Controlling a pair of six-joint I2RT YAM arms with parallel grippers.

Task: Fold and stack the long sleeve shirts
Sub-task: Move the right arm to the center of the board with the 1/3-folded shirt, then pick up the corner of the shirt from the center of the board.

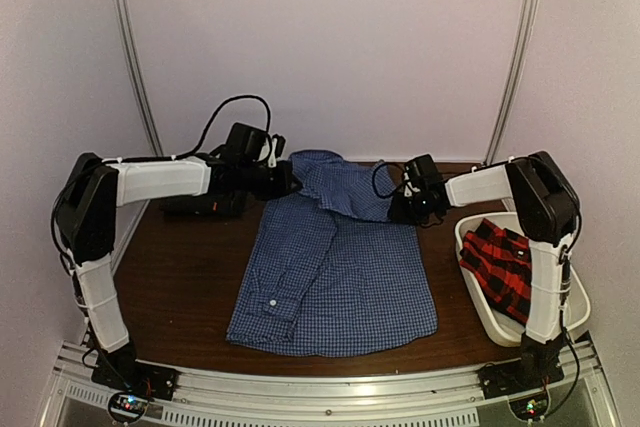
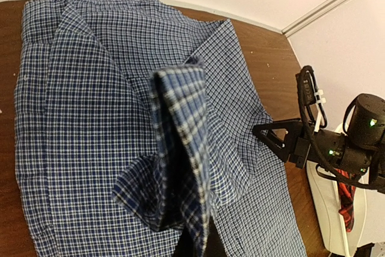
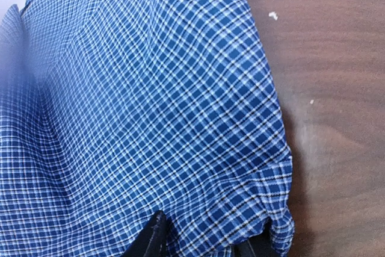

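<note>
step: blue fine-check gingham cloth shirt [image 1: 330,277] mid-fold | raised fold pinched tight between jaws of left gripper [image 1: 285,179], right gripper [image 1: 402,209] opening low at the shirt's edge | next, probably: fold to be carried evenly and laid on the cloth below the jaws

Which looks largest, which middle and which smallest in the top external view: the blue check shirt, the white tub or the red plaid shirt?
1. blue check shirt
2. white tub
3. red plaid shirt, bunched inside the tub and partly hidden, so its spread-out size is unsure.
</note>
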